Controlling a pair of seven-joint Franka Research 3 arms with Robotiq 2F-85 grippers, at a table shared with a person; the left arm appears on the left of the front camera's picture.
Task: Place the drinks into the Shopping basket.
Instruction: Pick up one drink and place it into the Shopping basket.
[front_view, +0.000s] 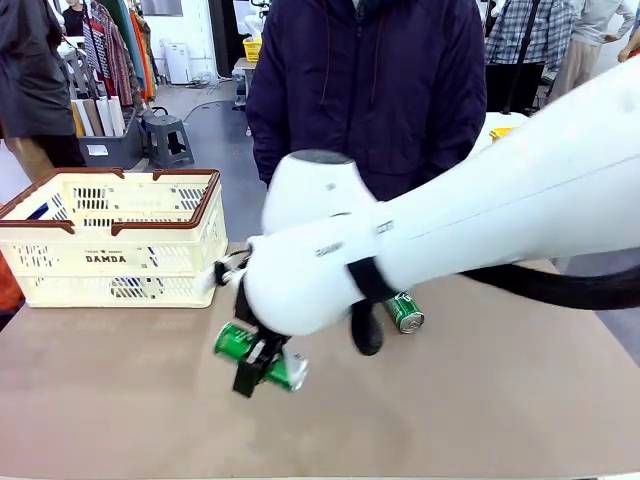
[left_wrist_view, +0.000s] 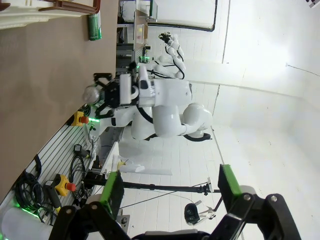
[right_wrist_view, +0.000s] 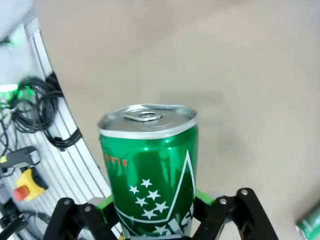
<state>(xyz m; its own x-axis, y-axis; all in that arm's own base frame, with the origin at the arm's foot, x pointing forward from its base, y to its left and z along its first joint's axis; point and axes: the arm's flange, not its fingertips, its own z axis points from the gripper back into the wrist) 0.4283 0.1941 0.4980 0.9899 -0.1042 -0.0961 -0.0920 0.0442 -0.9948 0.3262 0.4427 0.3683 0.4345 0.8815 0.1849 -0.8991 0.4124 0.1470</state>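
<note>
My right gripper (front_view: 258, 362) reaches across the middle of the table and is shut on a green drink can (front_view: 236, 342), which it holds sideways just above the tabletop. In the right wrist view the same green can (right_wrist_view: 150, 170) stands between my green pads, silver top in plain view. A second green can (front_view: 405, 312) lies on the table to the right, behind my arm. The cream Shopping basket (front_view: 110, 262), with its brown-red rim, stands at the far left. My left gripper (left_wrist_view: 170, 184) hangs open off the table with nothing in it.
A person in a dark jacket (front_view: 370, 90) stands at the table's far side. Something blue (front_view: 37, 211) shows inside the basket's left end. In the left wrist view a rail with cables and red-buttoned switch boxes (left_wrist_view: 65, 182) runs along the table's near edge.
</note>
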